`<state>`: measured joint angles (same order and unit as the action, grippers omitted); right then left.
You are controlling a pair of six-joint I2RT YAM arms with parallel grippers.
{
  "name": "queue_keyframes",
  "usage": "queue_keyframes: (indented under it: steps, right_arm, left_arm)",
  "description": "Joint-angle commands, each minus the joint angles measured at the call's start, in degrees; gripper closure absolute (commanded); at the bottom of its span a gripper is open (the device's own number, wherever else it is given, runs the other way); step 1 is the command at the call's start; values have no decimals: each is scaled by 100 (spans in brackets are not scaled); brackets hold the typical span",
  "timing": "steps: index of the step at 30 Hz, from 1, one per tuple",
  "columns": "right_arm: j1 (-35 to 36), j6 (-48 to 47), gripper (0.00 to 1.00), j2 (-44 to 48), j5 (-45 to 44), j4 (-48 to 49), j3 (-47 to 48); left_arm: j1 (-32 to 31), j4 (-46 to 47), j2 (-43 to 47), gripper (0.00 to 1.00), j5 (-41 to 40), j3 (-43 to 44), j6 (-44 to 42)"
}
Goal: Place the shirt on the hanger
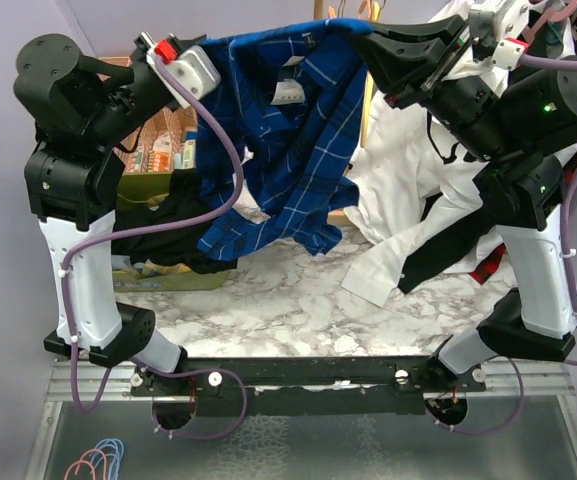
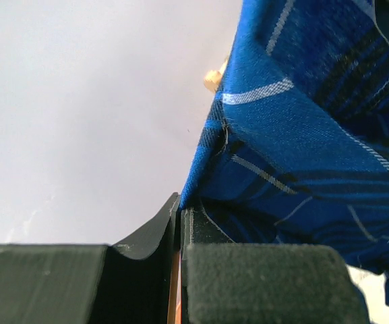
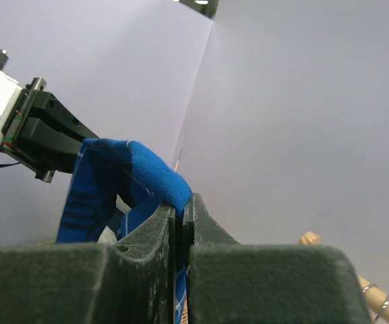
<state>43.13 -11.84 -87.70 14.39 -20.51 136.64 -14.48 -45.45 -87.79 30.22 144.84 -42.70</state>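
Note:
The blue plaid shirt (image 1: 288, 140) hangs in the air, stretched between my two raised grippers, and its lower part drapes down toward the marble table (image 1: 288, 310). My left gripper (image 1: 213, 45) is shut on the shirt's upper left edge; the left wrist view shows blue cloth (image 2: 302, 135) pinched at the gripper (image 2: 181, 212). My right gripper (image 1: 360, 35) is shut on the upper right edge, where a fold of the shirt (image 3: 147, 169) bulges over the closed gripper (image 3: 183, 206). I cannot make out the yellow hanger. A thin tan strip (image 1: 342, 212) shows at the shirt's right edge, but I cannot tell what it is.
A big white shirt (image 1: 408, 190) lies at the right and a black garment (image 1: 168, 225) at the left. A box of goods (image 1: 163, 150) stands behind my left arm. Orange hangers (image 1: 368, 8) hang at the top. A wooden peg (image 3: 309, 238) shows in the right wrist view.

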Motion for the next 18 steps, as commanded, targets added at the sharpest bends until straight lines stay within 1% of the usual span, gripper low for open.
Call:
queue_keyframes:
  steps: [1, 5, 9, 11, 13, 16, 18]
  right_arm:
    - [-22, -213, 99, -93, -270, 418, 591]
    - [-25, -42, 99, -68, -72, 641, 403]
    - [-21, 261, 99, 228, 163, 581, -276]
    - [-18, 478, 99, 600, 169, 588, -1291]
    - [-25, 735, 99, 1114, 176, 817, -2557]
    - [-25, 1256, 99, 1896, 218, 1082, -4469]
    - [-26, 1693, 99, 2419, 185, 1323, -5740]
  left_arm:
    - [26, 1015, -55, 100, 39, 419, 928]
    - [24, 1150, -55, 100, 18, 465, 1014]
    - [24, 947, 28, 100, 141, 441, 1061]
    - [24, 622, 126, 100, 190, 249, 949]
    - [24, 191, 294, 100, 35, -218, 719]
    - [27, -309, 631, 100, -281, -1341, 477]
    - [24, -456, 914, 100, -360, -2383, 432]
